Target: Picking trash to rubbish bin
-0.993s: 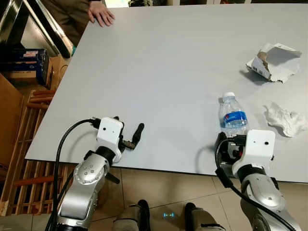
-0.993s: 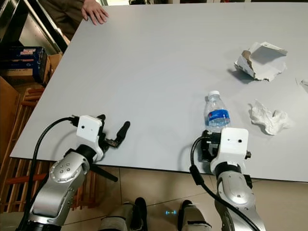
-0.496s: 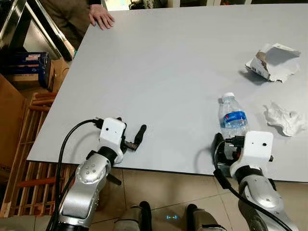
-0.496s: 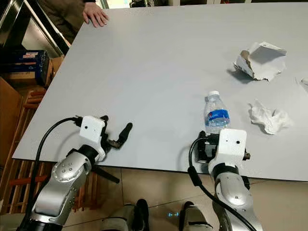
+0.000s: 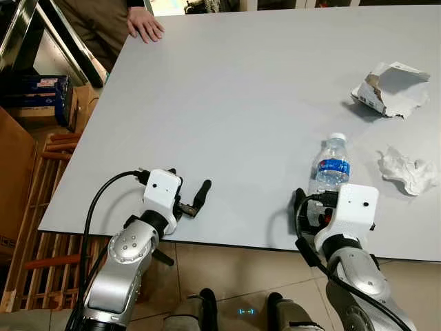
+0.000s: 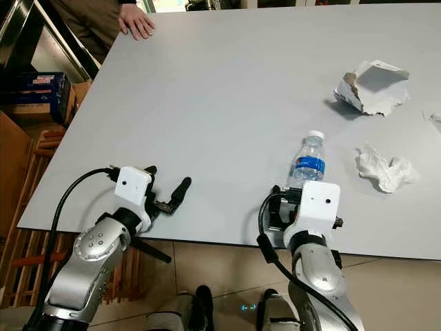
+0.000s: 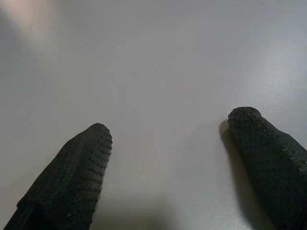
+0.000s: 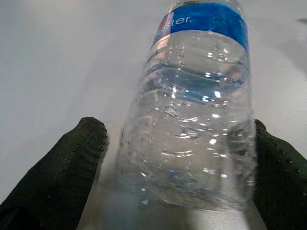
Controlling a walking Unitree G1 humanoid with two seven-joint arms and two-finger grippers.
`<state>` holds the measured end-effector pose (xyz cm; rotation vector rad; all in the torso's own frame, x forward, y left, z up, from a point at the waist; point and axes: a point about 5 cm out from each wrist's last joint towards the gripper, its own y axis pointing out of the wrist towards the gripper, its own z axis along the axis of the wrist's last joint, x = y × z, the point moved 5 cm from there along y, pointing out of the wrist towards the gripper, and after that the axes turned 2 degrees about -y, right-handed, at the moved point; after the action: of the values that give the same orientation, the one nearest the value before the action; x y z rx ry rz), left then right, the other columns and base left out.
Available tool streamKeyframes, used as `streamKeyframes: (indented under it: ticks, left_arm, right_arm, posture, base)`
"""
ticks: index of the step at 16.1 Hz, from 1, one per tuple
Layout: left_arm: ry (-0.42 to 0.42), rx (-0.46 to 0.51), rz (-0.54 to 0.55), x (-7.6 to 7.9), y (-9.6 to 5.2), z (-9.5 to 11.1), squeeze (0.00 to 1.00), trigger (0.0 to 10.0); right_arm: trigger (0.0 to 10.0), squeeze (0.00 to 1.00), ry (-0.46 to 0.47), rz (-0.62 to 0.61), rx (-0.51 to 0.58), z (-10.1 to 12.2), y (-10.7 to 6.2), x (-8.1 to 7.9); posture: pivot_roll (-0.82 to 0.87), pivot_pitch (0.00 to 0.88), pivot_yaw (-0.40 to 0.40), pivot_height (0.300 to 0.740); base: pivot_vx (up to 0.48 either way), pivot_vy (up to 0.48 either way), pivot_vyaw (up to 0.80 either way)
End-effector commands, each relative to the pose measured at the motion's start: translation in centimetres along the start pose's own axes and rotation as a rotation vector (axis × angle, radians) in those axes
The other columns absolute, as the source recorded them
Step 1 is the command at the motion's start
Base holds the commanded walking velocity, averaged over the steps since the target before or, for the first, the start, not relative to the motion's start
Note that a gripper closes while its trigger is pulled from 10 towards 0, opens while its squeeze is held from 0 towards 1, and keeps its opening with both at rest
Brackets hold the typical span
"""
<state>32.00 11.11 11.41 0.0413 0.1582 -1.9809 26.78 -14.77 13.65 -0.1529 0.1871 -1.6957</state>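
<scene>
A clear plastic water bottle [image 5: 332,169] with a blue label lies near the table's front edge, its cap pointing away and slightly right. My right gripper [image 5: 318,207] is at its base. In the right wrist view the bottle [image 8: 192,120] sits between the two black fingers [image 8: 62,177], which are open around it; one finger is close against its side. A torn cardboard box [image 5: 389,89] and a crumpled white tissue [image 5: 408,171] lie further right. My left gripper [image 5: 196,196] rests open on bare table at the front left, and in the left wrist view the left gripper [image 7: 168,158] has nothing between its fingers.
The grey table [image 5: 241,89] ends just in front of my arms. A person's hand [image 5: 143,21] rests on its far left corner. A wooden rack [image 5: 41,207] and blue boxes [image 5: 41,89] stand on the floor to the left.
My right wrist has shifted left and closer around the bottle's base, and the bottle now points slightly to the right. The left arm has hardly moved.
</scene>
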Motion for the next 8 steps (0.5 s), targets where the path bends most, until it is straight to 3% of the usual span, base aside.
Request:
streamKeyframes:
  ticks: [1, 5, 8]
  left_arm:
    - [-0.001, -0.11, -0.03, 0.6, -0.6, -2.8, 0.0, 10.0]
    - [0.0, -0.115, -0.039, 0.8, -0.5, -2.9, 0.0, 10.0]
    - [0.001, -0.125, -0.045, 0.8, -0.6, -3.1, 0.0, 10.0]
  right_arm:
    - [10.0, 1.0, 0.015, 0.001, -0.024, -0.1, -0.2, -0.3]
    - [10.0, 1.0, 0.019, -0.033, -0.035, 0.0, 0.1, 0.2]
    - [10.0, 1.0, 0.126, -0.039, -0.053, 0.6, 0.8, -0.3]
  posture:
    - [-0.05, 0.245, 0.127, 0.74]
    - [-0.05, 0.243, 0.126, 0.74]
    - [-0.05, 0.243, 0.127, 0.74]
  base:
    - [0.0, 0.0, 0.0]
    - [0.0, 0.0, 0.0]
    - [0.0, 0.0, 0.0]
